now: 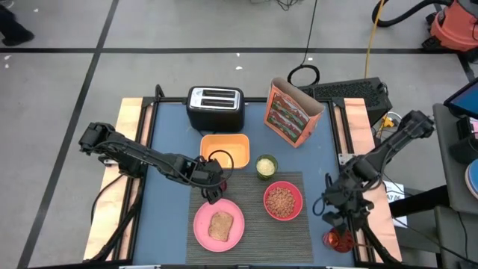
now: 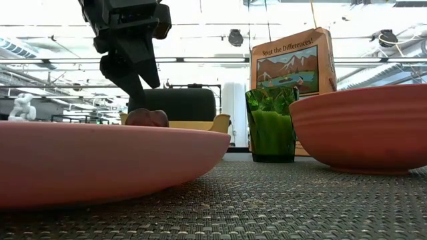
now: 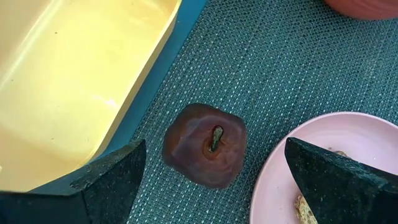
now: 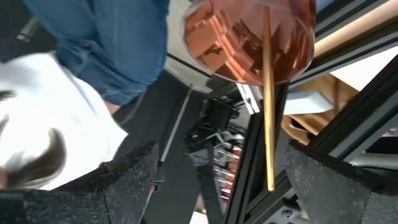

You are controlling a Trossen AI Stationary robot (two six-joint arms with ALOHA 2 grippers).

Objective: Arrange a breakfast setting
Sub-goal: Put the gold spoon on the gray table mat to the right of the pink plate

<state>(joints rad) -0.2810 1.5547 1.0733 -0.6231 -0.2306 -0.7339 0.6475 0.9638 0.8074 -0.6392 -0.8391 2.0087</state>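
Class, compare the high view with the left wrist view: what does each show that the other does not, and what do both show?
High view only: toaster, cereal box, green glass, right arm's tool. Left wrist only: the fruit's stem dimple, and the fruit lying between the open fingers. Both: yellow tray, plate with toast, bowl, placemat.

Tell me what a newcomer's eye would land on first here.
Most striking is the left gripper, jaws open, poised above the small dark-red fruit, which sits on the dark grey placemat between the yellow tray and the pink plate holding toast. The pink bowl of cereal sits beside the plate.
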